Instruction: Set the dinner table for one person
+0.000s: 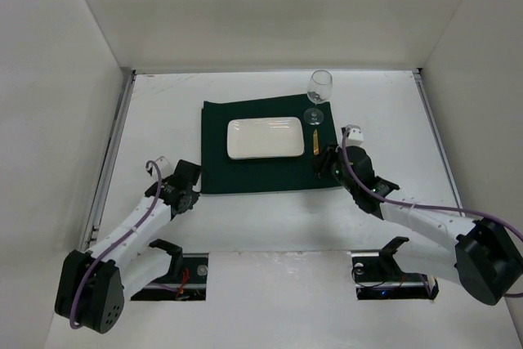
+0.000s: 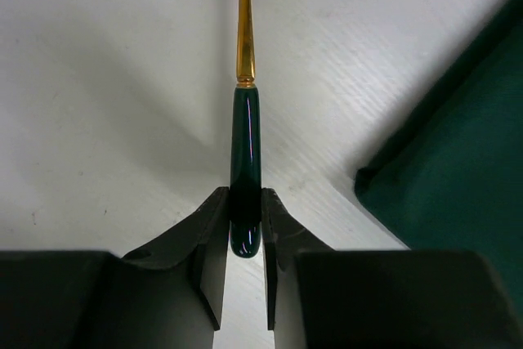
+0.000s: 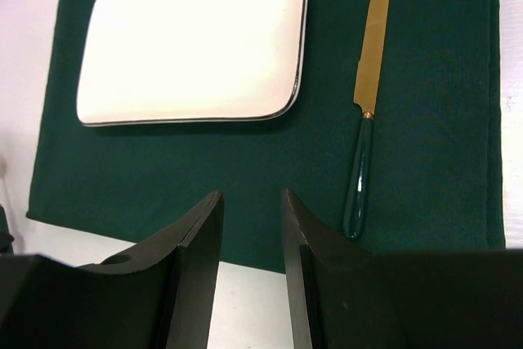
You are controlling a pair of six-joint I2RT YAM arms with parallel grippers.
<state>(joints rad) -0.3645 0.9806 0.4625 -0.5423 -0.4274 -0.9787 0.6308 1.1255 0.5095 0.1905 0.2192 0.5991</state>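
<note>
- The left gripper is clenched on the green handle of a gold utensil, over the dinner table left of the mat.
- The right gripper has its fingers slightly parted and holds nothing, at the mat's near edge.
- The plate lies on the mat, with the knife just to its right.

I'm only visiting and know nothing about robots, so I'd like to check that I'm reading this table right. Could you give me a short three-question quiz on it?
1. True or false: the knife lies on the green mat, beside the white plate.
2. What are the left arm's fingers closed on?
A) a napkin
B) a green-handled utensil
C) nothing
3. Fill in the blank: in the top view, the wine glass stands at the mat's far ____ corner.

Key: 1 true; 2 B; 3 right.
</note>
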